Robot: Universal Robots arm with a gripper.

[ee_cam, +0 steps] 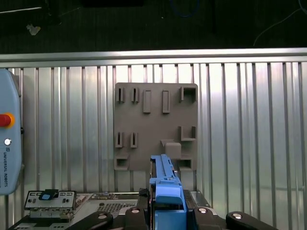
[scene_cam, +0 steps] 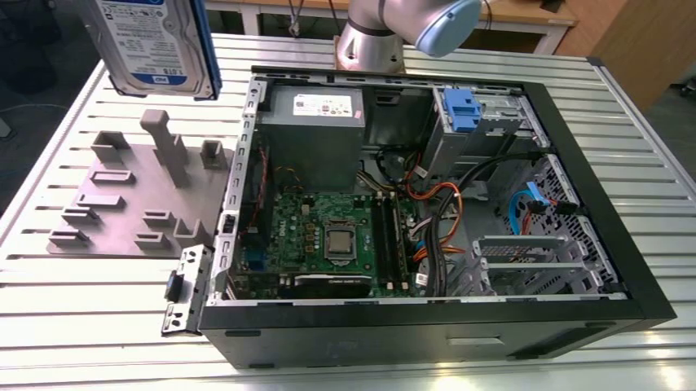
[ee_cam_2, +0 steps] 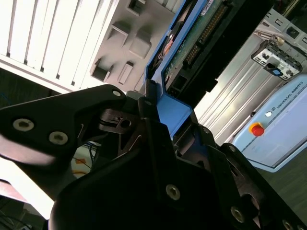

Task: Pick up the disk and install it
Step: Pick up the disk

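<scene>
The flat silver disk in its blue plastic frame, clamped in the black gripper, hangs in open air above the grey fixture plate, clear of its tall upright pegs. The black computer case lies open-topped on the slatted metal table, so nothing bars entry from above. Inside, the grey metal power-supply box fills one far corner. Beside it stands the metal drive cage with a blue plastic clip, and orange and black cables crowd its near side. The silver arm base stands behind the case.
</scene>
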